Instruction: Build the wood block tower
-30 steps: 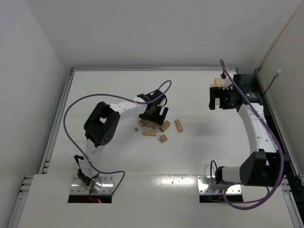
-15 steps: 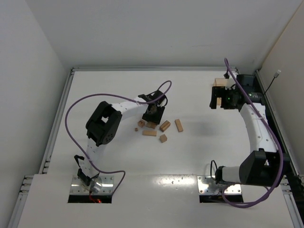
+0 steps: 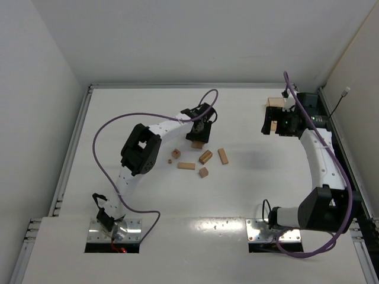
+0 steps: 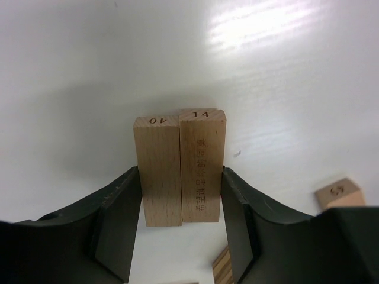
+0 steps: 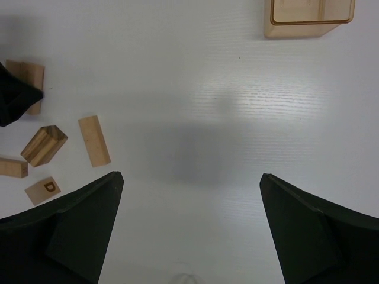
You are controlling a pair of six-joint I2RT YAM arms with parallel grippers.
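Left of the amber tray (image 5: 296, 31), the left gripper (image 4: 180, 177) clamps two wood bars (image 4: 177, 160) side by side between its fingers. Loose wood blocks (image 3: 201, 161) lie just beside it. Nearer the tray, the right gripper (image 5: 189, 180) is spread wide above the table (image 5: 237, 118).

The smooth white tabletop (image 3: 148, 195) carries a loose scatter of small light-tan wooden blocks (image 3: 205, 157) around its middle. They are short rectangular bars and little cubes, lying apart from one another at differing angles. A translucent amber plastic tray (image 3: 274, 103) sits near the far right corner, well apart from them.
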